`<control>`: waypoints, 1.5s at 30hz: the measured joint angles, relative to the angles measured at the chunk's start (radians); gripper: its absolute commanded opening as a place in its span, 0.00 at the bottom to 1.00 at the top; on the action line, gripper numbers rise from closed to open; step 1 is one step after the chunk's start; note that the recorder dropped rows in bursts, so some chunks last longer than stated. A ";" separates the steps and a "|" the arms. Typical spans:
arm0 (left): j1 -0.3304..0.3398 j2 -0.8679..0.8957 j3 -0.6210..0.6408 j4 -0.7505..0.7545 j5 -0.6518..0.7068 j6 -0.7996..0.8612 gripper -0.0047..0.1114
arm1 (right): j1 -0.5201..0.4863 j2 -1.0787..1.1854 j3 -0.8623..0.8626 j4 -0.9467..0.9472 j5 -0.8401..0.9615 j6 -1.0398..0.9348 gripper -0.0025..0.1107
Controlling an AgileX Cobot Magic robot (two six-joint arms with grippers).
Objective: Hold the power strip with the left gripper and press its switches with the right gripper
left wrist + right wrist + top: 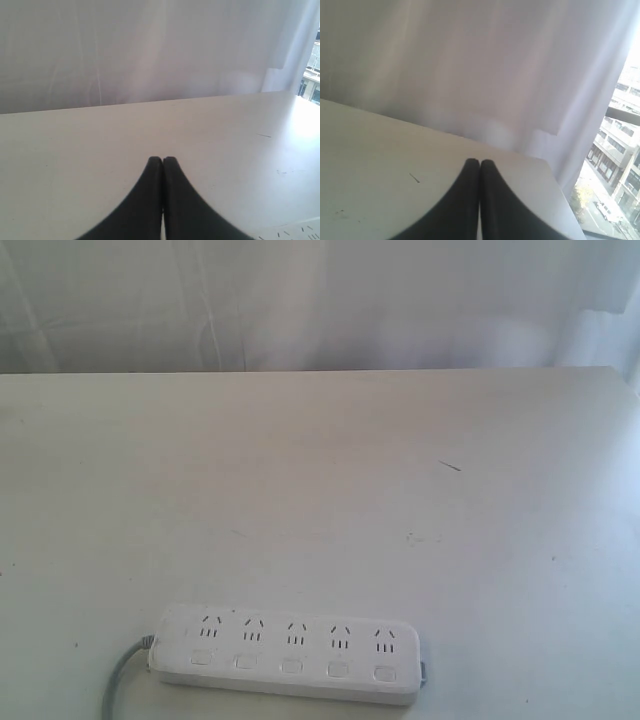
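Note:
The white power strip [290,652] lies flat near the table's front edge in the exterior view, its grey cord [122,678] trailing off its left end. Its square switches [291,665] run in a row along the near side, one below each socket group. Neither arm appears in the exterior view. In the left wrist view my left gripper [162,160] is shut, black fingers pressed together over bare table, holding nothing. A corner of the strip's sockets [295,232] shows at that view's edge. My right gripper [479,162] is shut and empty too, above the table well short of its far right corner.
The pale table [320,490] stretches back to a white curtain [320,300]. A small dark mark [450,466] sits right of centre. In the right wrist view the table's right edge [560,200] drops off beside a window with a street below.

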 measured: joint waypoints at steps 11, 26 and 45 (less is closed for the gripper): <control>0.000 0.021 0.155 0.000 -0.048 -0.002 0.04 | 0.000 0.000 0.000 0.000 -0.016 0.000 0.02; 0.000 0.023 0.174 0.015 0.008 0.065 0.04 | 0.000 0.000 0.000 0.000 -0.016 0.000 0.02; 0.390 -0.036 0.174 -0.267 0.167 0.118 0.04 | 0.000 0.000 0.000 0.000 -0.017 0.000 0.02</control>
